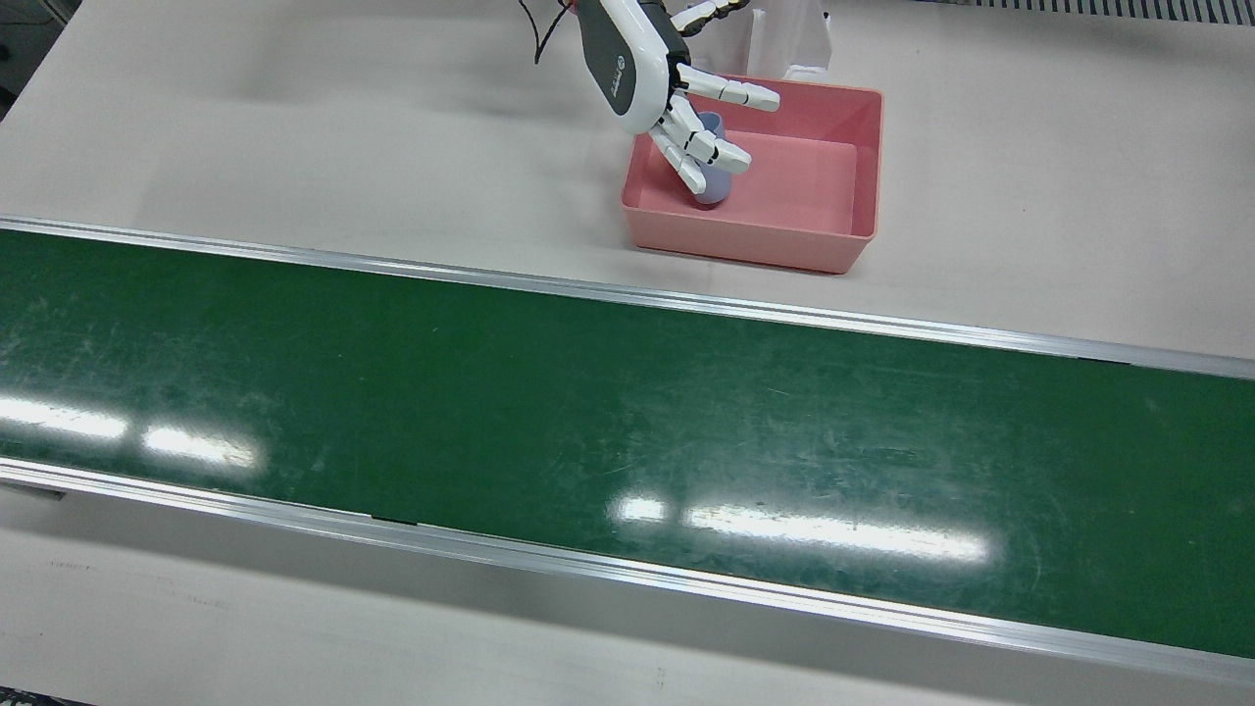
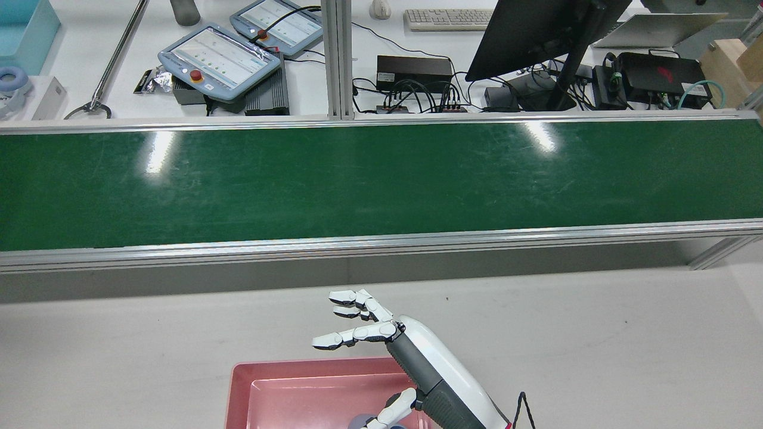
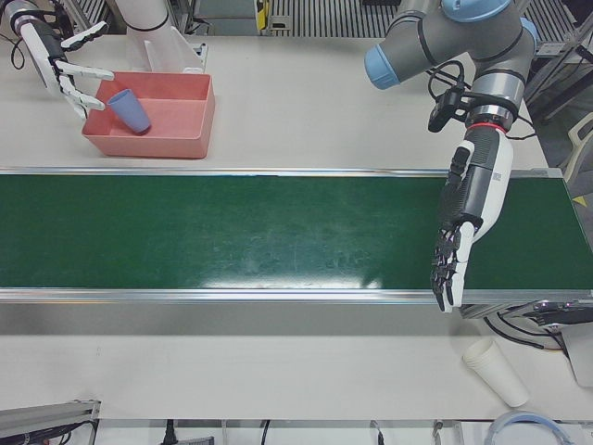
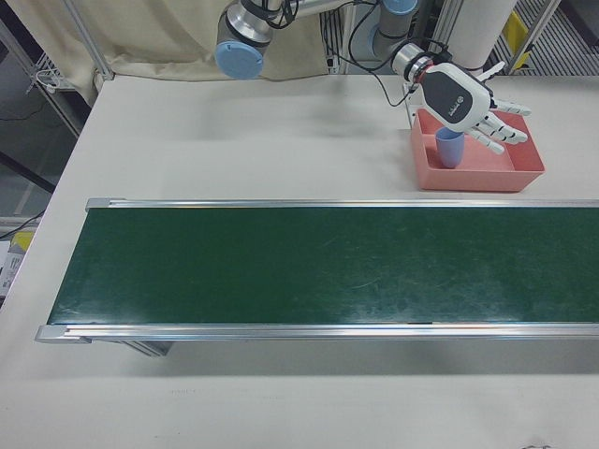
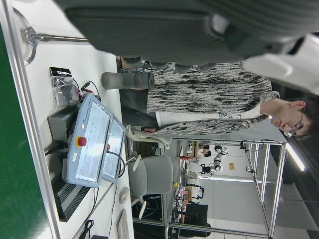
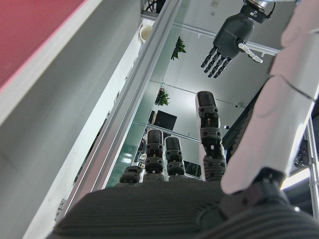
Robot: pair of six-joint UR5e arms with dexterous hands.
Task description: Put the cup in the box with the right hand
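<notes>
A: Where is the cup?

B: The blue cup (image 4: 449, 148) stands inside the pink box (image 4: 519, 176), in the end nearest the right arm, leaning a little. Seen from the front, the box sits at about one o'clock on the pale table (image 1: 294, 127).

A: And the hands?

B: The right hand (image 1: 677, 93) hovers over that end, fingers (image 1: 730, 93) spread, gripping nothing. The left hand (image 3: 463, 232) hangs over the green belt (image 3: 232, 232) at about three o'clock, fingers straight and apart, empty
</notes>
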